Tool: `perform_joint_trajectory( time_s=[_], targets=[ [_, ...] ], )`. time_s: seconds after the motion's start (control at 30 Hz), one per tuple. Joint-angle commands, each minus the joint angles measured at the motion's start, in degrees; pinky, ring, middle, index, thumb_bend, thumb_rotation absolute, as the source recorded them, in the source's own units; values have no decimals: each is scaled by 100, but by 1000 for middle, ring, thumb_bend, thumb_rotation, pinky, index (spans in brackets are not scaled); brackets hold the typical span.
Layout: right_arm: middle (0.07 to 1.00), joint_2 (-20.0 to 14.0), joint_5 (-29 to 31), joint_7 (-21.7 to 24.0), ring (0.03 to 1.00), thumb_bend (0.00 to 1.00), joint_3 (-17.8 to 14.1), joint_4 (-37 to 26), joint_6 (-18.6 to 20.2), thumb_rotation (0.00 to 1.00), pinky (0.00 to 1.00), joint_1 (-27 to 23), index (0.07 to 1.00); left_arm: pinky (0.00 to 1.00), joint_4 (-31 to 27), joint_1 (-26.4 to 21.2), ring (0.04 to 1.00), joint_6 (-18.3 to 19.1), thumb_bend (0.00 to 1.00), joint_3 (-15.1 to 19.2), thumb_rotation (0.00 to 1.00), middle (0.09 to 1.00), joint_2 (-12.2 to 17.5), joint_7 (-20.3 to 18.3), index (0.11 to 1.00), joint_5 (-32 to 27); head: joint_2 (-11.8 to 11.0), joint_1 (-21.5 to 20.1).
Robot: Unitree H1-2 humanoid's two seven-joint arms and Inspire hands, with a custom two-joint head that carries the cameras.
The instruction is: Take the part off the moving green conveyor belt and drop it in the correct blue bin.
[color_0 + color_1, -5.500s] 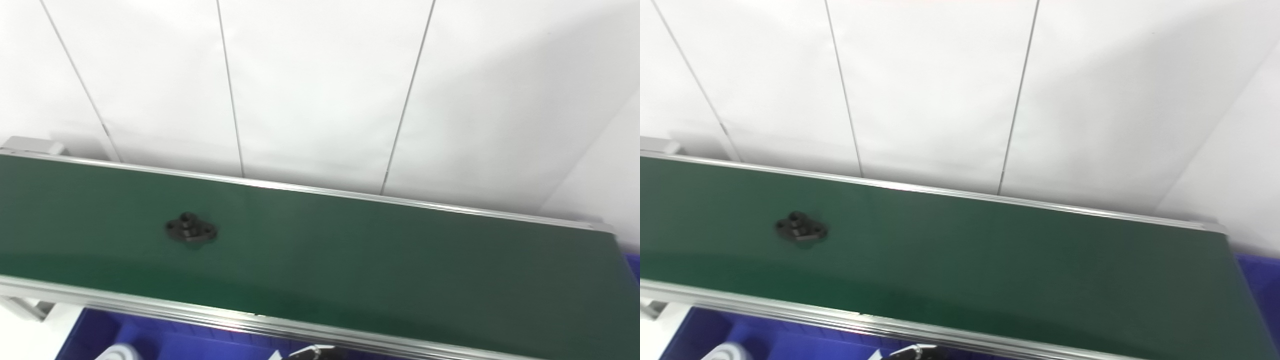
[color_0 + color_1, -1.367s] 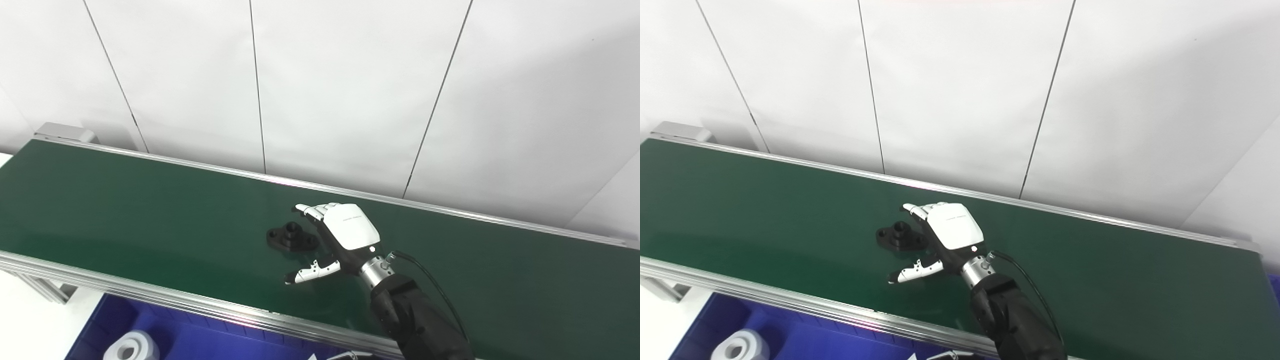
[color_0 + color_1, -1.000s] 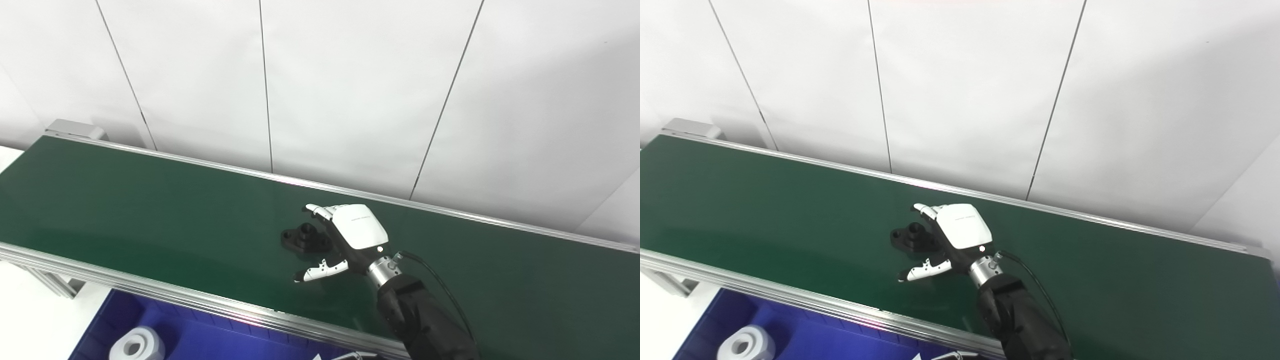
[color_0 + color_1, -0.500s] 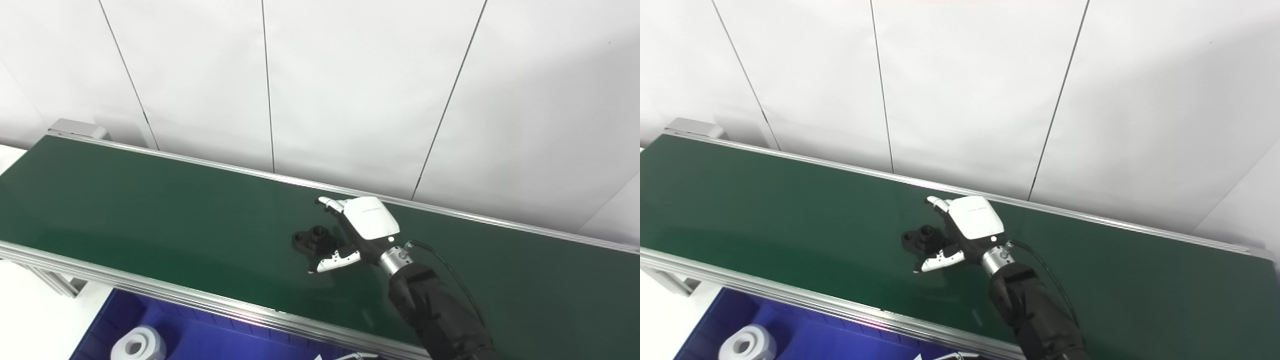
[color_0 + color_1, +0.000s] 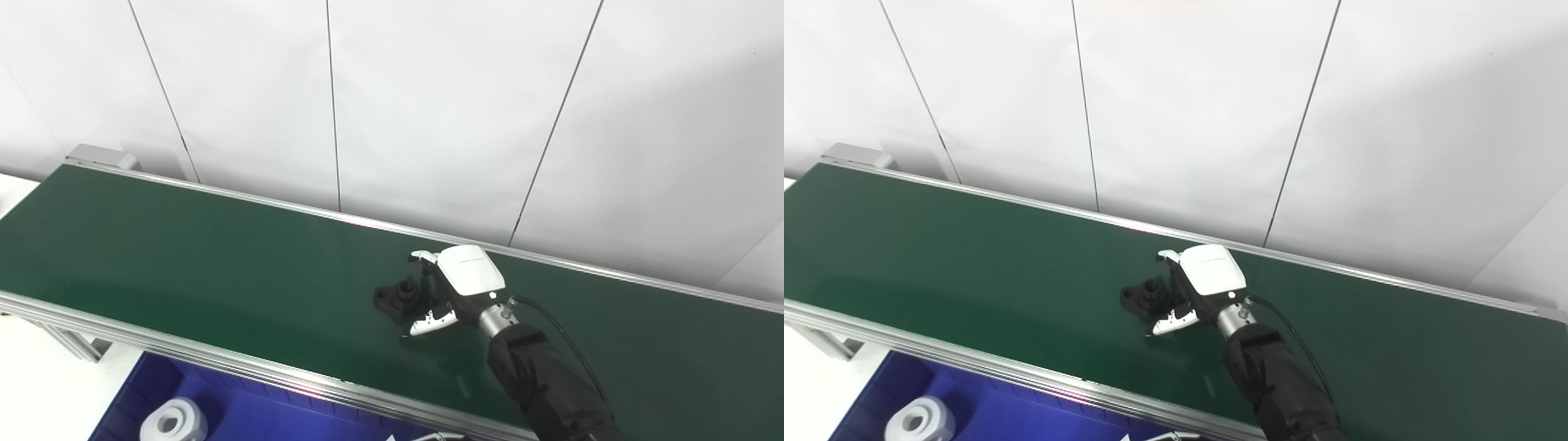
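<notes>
The right hand point(image 5: 456, 288) is low over the green conveyor belt point(image 5: 184, 257), fingers apart around the black part point(image 5: 399, 299), not yet clamped on it. The risk: the belt moves the part, so closing late can push it away (the blue bin point(image 5: 245, 416) waits below).
</notes>
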Motion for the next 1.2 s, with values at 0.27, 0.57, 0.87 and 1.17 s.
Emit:
perform_joint_trajectory(
  time_s=[0.27, 0.57, 0.87, 1.17],
  targets=[
    [585, 91, 36, 400, 497, 771, 217, 0, 359, 410, 394, -37, 709, 707, -182, 67, 799, -132, 855, -9, 897, 829, -23, -6, 778, 75, 56, 41],
    [429, 112, 190, 961, 366, 533, 401, 226, 606, 8, 270, -71, 528, 710, -220, 63, 802, -132, 844, -14, 888, 832, -41, 46, 778, 172, 103, 50],
    [476, -140, -221, 2946, 274, 527, 1117, -412, 1489, 0, 191, -117, 493, 726, -313, 101, 806, -131, 838, 17, 877, 833, -58, -24, 782, 195, 151, 55],
    [493, -487, -507, 4339, 513, 524, 1631, -1020, 1448, 1, 413, -290, 493, 726, -376, 165, 806, -127, 842, 85, 857, 831, -69, -80, 778, 183, 184, 10]
  ],
)
